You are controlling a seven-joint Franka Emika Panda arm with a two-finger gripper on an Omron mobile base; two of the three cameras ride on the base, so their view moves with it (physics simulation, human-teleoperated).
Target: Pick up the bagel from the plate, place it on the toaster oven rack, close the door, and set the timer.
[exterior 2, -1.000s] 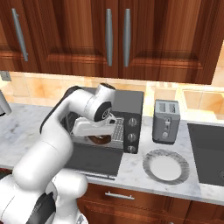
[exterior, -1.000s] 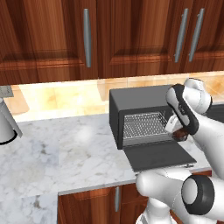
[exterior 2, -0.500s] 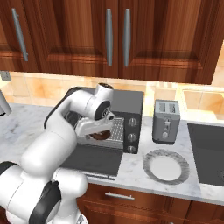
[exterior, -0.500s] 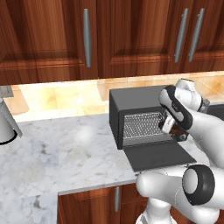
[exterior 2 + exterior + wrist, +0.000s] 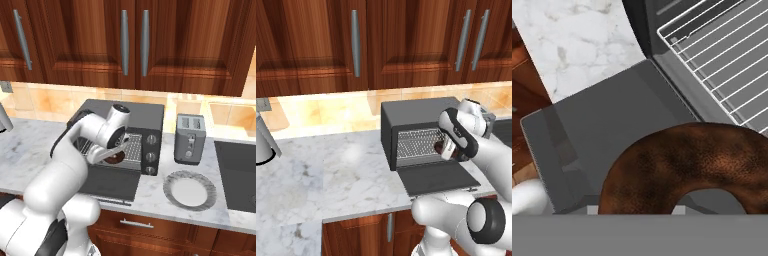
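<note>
The end effector [image 5: 114, 156] grips the bagel [image 5: 687, 167] just above the open door [image 5: 438, 177] — the toaster oven rack [image 5: 417, 142] lies just beyond, apparently slightly lower.

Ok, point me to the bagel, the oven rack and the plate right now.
bagel [image 5: 692, 165]: hand view, top of its brown arc.
toaster oven rack [image 5: 727, 55]: hand view, middle of the wire grid.
plate [image 5: 189, 189]: right base view, bare centre of the plate, on the counter in front of the slot toaster.
</note>
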